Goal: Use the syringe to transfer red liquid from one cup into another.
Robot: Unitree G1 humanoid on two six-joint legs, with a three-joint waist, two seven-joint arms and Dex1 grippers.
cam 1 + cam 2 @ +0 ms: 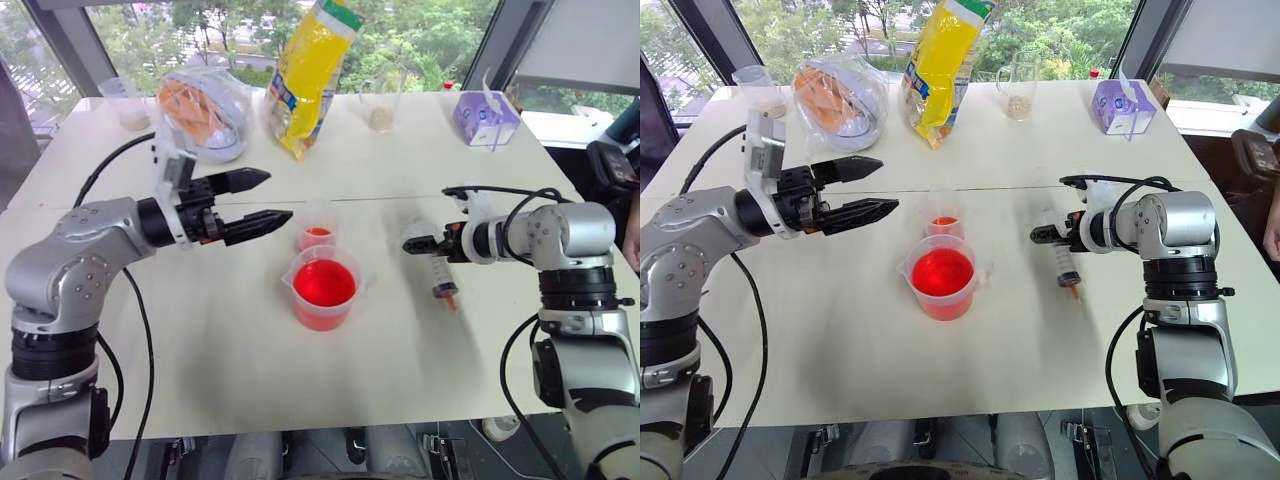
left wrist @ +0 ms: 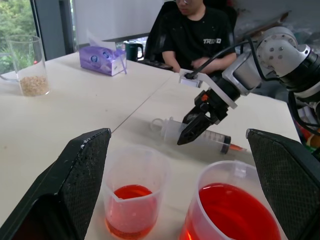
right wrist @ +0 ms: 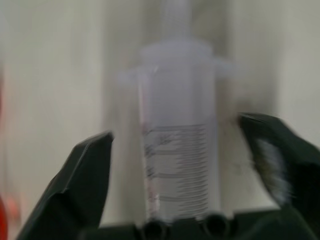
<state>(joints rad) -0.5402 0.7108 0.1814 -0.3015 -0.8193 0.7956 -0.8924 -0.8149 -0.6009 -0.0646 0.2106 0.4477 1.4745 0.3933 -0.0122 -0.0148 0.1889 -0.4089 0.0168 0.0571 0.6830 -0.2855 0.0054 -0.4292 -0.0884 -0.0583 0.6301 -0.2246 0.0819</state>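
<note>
Toward the table's right edge, syringe (image 1: 436, 272) lies flat, right pincer (image 2: 192, 127) released astride its barrel. Beaker (image 1: 324, 288) and cup (image 1: 317, 233) mid-table; left pincer (image 1: 264, 200) released, empty.

This is looking like an office or test room: a plain white worktop (image 1: 200, 340) is standing before tall windows (image 1: 420, 40) showing green trees, a person (image 2: 200, 35) is sitting in a black office chair at its right edge, and a purple tissue box (image 1: 486, 118) is resting near a far corner.
</note>
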